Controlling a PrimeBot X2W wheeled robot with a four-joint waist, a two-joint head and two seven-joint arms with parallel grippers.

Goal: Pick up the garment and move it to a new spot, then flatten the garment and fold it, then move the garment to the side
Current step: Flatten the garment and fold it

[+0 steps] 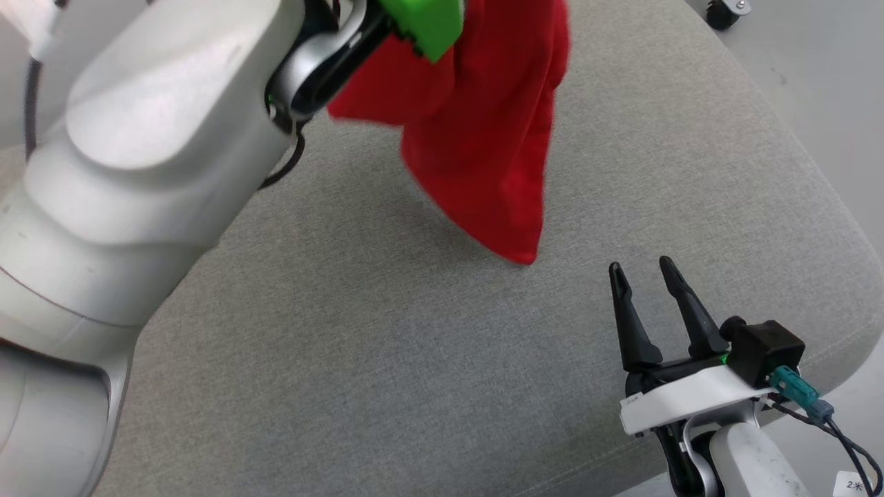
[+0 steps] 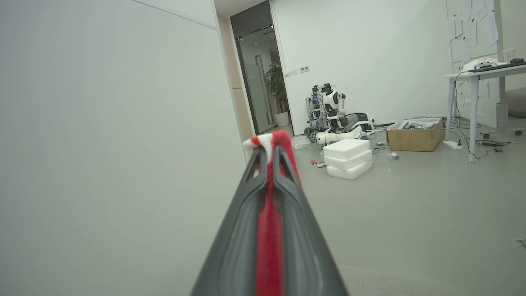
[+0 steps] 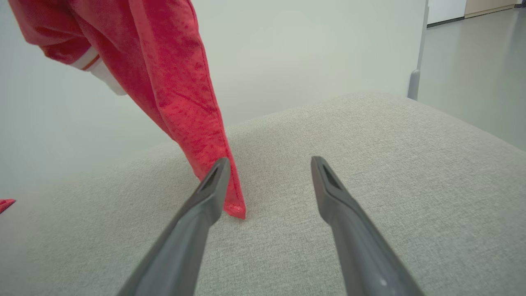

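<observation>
Hanging from the left arm [image 1: 138, 159] in the head view, the red garment [image 1: 483, 138] droops over the far part of the grey cushion [image 1: 345, 345], its lowest corner down at the surface. The right gripper [image 1: 646, 273] sits near the cushion's right edge, fingers spread and empty. In the left wrist view, the left gripper [image 2: 269, 150] is clamped tight on a white-trimmed strip of the garment. In the right wrist view, the garment's tip touches the cushion just beside one finger of the right gripper.

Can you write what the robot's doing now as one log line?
step: pick up | left fingers: shut on red garment | right fingers: open, empty | garment tip: near grey cushion
</observation>
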